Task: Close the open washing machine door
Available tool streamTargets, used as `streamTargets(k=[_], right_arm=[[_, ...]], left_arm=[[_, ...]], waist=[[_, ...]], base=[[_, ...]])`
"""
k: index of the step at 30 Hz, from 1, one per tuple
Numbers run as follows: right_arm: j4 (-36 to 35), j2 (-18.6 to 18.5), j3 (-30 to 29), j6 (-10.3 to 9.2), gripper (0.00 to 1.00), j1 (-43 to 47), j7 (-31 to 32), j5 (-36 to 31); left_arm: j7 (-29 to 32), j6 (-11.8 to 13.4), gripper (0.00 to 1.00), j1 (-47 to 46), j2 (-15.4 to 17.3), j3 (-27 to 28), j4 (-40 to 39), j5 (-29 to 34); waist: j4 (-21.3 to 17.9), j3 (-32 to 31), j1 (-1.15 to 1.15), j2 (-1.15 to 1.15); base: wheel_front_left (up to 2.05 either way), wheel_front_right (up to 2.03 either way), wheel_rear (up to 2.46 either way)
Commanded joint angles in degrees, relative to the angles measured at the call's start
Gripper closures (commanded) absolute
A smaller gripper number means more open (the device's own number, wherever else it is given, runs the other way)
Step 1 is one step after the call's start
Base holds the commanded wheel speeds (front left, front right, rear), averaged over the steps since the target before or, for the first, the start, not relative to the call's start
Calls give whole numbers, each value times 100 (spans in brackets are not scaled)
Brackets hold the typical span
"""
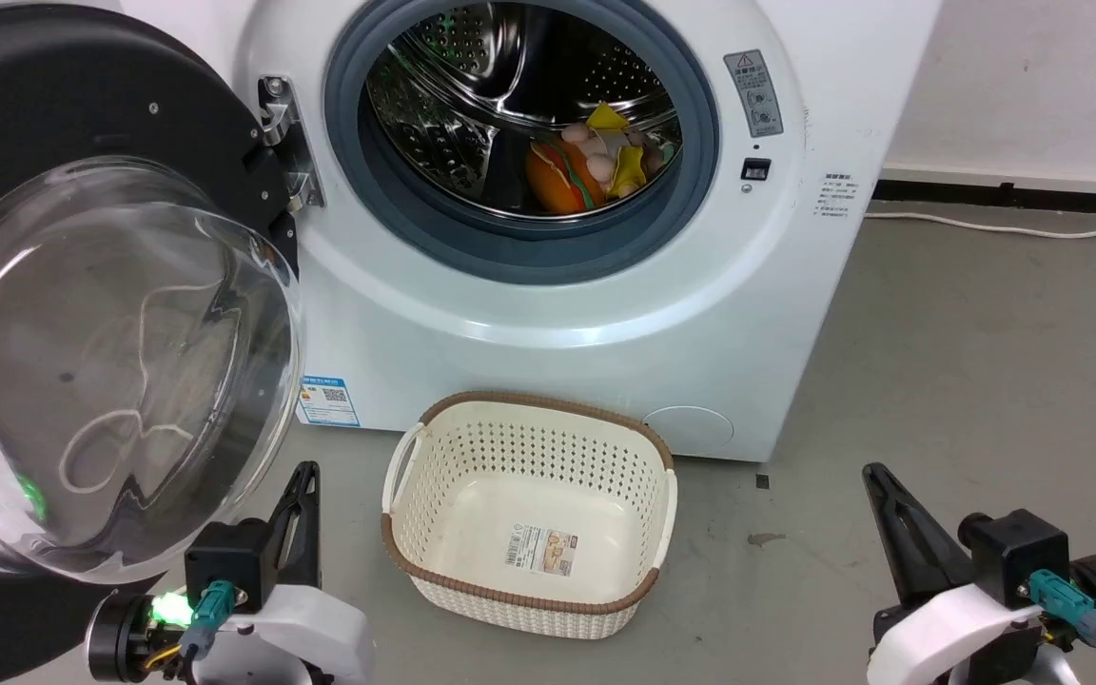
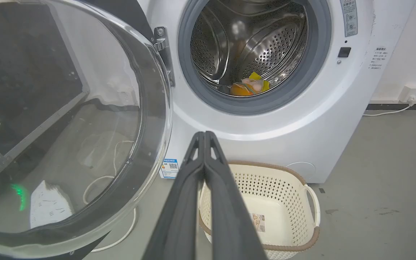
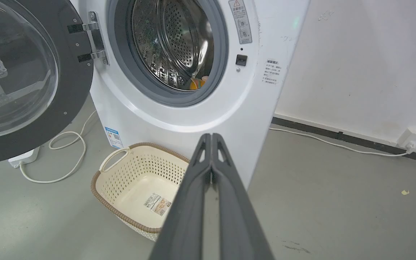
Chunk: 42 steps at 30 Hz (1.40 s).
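Both grippers are sitting low with fingers pressed together, holding nothing: the left gripper [image 1: 304, 473] and the right gripper [image 1: 876, 473]. Ahead of both, the machine [image 1: 557, 323] is standing with its drum mouth exposed. Its door [image 1: 110, 314] is hanging wide open, glass bowl facing the robot. Trouble is likely waiting at that bowl: closed fingers pushing on smooth curved glass could be sliding off, and a weak push could be leaving the latch uncaught. The door is sitting just up and left of the left gripper, inner face turned to it, and well left of the right one. A basket [image 1: 529, 514] is lying ahead, between the grippers, and toys [image 1: 586, 162] are resting deep in the drum.
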Motion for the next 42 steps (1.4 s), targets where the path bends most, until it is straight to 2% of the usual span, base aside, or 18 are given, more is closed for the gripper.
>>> streamTargets(k=[1, 13, 14, 29, 42], right_arm=[[-29, 25, -12, 5, 100, 46, 7, -43], [-29, 25, -12, 5, 100, 46, 7, -43], [0, 0, 0, 0, 0, 0, 0, 1], [17, 1, -13, 0, 0, 11, -141, 130], [71, 4, 13, 1, 0, 67, -283, 181]], left_arm=[[2, 16, 100, 82, -1, 12, -25, 16], [2, 16, 100, 82, -1, 12, -25, 16], [-1, 0, 0, 0, 0, 0, 0, 0], [-141, 2, 0, 20, 6, -26, -26, -6], [-285, -9, 0, 64, 28, -46, -34, -15]], waist=[[0, 0, 0, 0], [0, 0, 0, 0], [0, 0, 0, 0], [69, -2, 0, 0], [441, -61, 0, 0]], base=[[0, 0, 0], [0, 0, 0], [0, 0, 0], [0, 0, 0], [0, 0, 0]])
